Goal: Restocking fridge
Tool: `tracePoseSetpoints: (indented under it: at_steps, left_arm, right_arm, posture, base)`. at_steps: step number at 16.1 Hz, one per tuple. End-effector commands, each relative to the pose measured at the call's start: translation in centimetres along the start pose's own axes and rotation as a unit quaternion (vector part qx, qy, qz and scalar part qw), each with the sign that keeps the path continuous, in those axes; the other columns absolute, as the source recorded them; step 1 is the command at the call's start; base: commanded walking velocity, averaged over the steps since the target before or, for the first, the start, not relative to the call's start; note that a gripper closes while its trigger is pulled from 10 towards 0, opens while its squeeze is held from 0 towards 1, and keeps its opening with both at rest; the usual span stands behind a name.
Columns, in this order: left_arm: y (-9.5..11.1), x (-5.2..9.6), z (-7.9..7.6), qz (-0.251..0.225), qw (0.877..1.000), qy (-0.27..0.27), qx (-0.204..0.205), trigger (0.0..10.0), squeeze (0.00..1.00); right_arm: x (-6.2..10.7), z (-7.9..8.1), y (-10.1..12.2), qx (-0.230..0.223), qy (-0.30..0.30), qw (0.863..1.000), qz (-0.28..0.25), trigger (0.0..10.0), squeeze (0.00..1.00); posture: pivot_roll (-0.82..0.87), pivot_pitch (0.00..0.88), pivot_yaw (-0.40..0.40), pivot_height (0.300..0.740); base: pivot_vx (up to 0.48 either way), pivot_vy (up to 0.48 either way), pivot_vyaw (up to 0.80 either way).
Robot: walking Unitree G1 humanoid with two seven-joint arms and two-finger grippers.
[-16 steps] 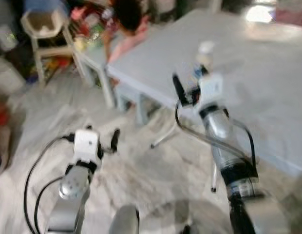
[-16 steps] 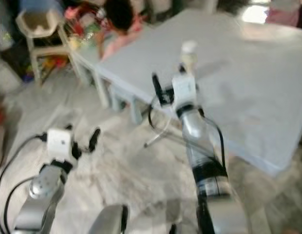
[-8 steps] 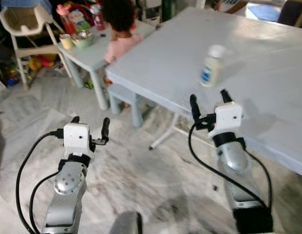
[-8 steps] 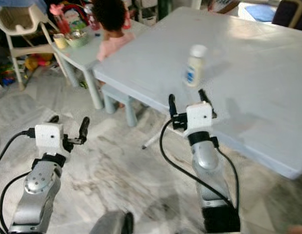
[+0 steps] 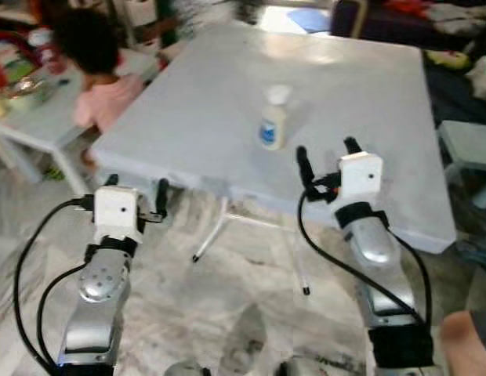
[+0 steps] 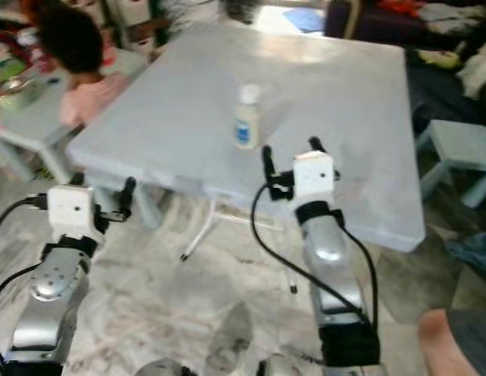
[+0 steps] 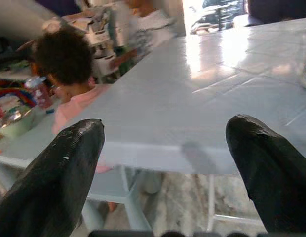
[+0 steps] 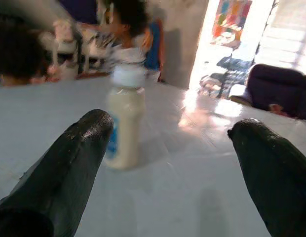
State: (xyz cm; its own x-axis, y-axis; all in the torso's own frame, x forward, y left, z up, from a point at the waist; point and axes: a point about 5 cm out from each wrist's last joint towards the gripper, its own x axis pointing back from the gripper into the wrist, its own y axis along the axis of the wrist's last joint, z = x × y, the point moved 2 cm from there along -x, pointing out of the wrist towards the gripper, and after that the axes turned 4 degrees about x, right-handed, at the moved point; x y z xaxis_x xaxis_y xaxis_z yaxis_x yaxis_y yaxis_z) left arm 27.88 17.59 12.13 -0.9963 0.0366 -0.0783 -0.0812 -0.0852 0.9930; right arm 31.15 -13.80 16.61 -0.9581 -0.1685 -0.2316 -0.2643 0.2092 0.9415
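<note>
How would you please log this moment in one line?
right gripper: open, short of bottle | bottle: upright on table | left gripper: open, at table edge

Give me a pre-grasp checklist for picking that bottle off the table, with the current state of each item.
1. Bottle upright on the table: ok.
2. Right gripper open, wide enough for the bottle: ok.
3. Right gripper lined up with the bottle: not ok; in the right wrist view the bottle stands off toward one finger, not centred in the gap.
4. Right gripper at the bottle: not ok, it is short of it, at the table's near edge.
5. Left gripper open and out of the way, low by the table's corner: ok.
6. Person at the small table away from the reach path: ok.
</note>
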Motion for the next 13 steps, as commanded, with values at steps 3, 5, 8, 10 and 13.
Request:
tracePoseSetpoints:
  at_steps: [3,5,8,10,13]
  left_arm:
    - [-0.3,0.3,-0.4,0.005,1.000,-0.003,0.020,10.0,0.00]
    - [-0.4,0.2,-0.9,0.003,1.000,-0.018,0.025,10.0,0.00]
    - [0.0,-0.5,-1.8,-0.008,0.999,-0.028,0.036,10.0,0.00]
    - [0.0,-0.5,-2.1,-0.009,0.999,-0.029,0.041,10.0,0.00]
    - [0.0,-0.3,-2.1,-0.010,0.999,-0.023,0.047,10.0,0.00]
  right_arm:
    - [0.7,-0.3,-0.2,0.004,-0.037,0.999,0.012,10.0,0.00]
    - [0.8,-0.4,-0.3,0.004,-0.047,0.999,0.012,10.0,0.00]
    - [0.5,-0.5,0.1,0.014,-0.041,0.999,0.003,10.0,0.00]
    - [0.3,-0.5,0.2,0.016,-0.043,0.999,0.001,10.0,0.00]
    - [0.3,-0.3,0.2,0.017,-0.030,0.999,-0.002,10.0,0.00]
  posture:
    - [0.09,0.048,0.071,0.740]
    - [0.08,0.042,0.074,0.740]
    - [0.07,0.027,0.069,0.740]
    - [0.07,0.023,0.064,0.740]
    - [0.07,0.027,0.059,0.740]
  base:
    - [0.000,0.000,-0.80]
    - [0.000,0.000,-0.80]
    - [0.172,0.000,-0.21]
    - [0.289,0.000,0.00]
    - [0.426,0.000,0.00]
